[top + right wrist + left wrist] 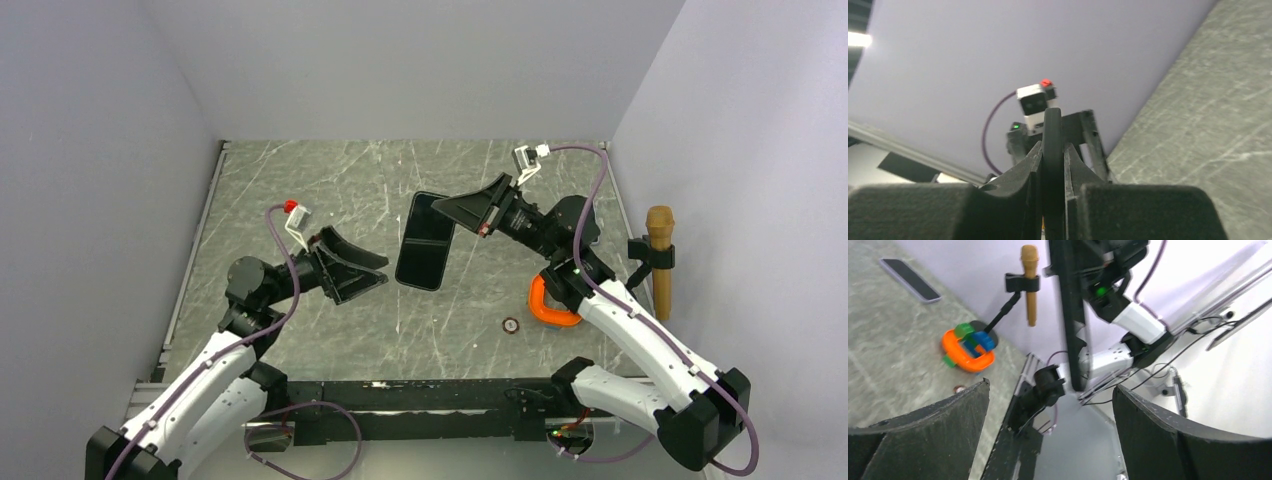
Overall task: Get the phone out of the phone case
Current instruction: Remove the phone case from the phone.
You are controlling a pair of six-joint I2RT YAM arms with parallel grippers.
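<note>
One-handedly pinching the black phone case (pixel 422 250) by its upper corner with the right gripper (pixel 448 207), pressing the fingers together on its thin edge and holding it up off the middle of the table (pixel 300 180). Holding the left gripper (pixel 383 272) spread wide just left of the case, apart from it and gripping nothing. Showing, in the left wrist view, the phone (pixel 910 279) lying flat on the table near the right wall, beyond an orange clamp (pixel 968 352) and a microphone (pixel 1029 285) on a stand; not making it out in the top view
</note>
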